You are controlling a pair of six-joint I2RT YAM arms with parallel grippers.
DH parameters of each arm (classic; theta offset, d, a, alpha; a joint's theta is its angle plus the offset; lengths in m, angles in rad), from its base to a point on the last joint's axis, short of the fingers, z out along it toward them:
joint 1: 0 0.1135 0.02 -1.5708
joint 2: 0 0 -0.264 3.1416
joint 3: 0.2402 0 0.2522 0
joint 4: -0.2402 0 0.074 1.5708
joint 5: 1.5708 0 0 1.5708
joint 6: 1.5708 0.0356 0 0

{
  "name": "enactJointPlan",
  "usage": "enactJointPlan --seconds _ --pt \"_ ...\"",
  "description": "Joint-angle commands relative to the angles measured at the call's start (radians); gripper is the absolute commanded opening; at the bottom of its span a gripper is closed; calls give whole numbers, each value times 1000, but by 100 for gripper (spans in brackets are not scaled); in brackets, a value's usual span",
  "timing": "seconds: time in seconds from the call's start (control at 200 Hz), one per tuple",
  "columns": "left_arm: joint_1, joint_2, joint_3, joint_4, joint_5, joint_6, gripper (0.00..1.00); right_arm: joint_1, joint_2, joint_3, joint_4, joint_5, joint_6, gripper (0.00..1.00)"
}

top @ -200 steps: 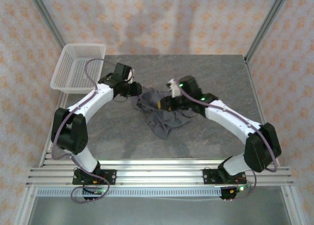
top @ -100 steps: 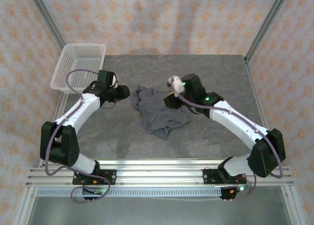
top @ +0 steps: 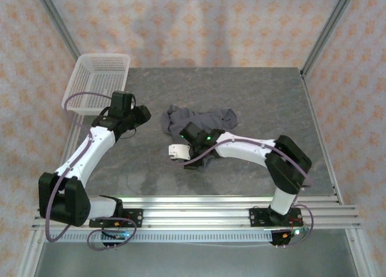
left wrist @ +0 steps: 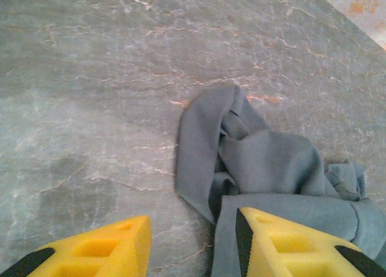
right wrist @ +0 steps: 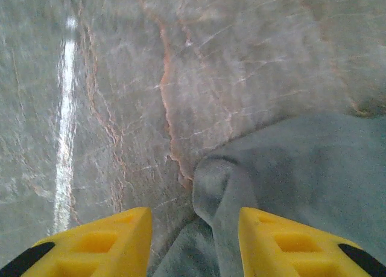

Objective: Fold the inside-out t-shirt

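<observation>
I'm seeing a soft matt slate-grey cloth t-shirt (top: 221, 116) on a smooth, faintly shiny grey marbled tabletop (top: 259, 96).

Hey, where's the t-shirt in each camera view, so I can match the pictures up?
Top external: t-shirt crumpled at mid-table, its near part under the right arm.
Left wrist: t-shirt in the lower right, reaching the bottom edge.
Right wrist: t-shirt in the lower right corner, a rounded fold pointing left.
Shared landmark: the grey veined table, bare to the left of the cloth in both wrist views.
</observation>
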Motion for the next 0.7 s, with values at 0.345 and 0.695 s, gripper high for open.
enactJointPlan --seconds 0.345,0.695 --pt "14 -77 -65 11 -53 -23 42 -1 114 32 17 91 -230 43" --pt "17 -78 -74 14 -37 -17 42 -1 141 77 55 60 -207 44"
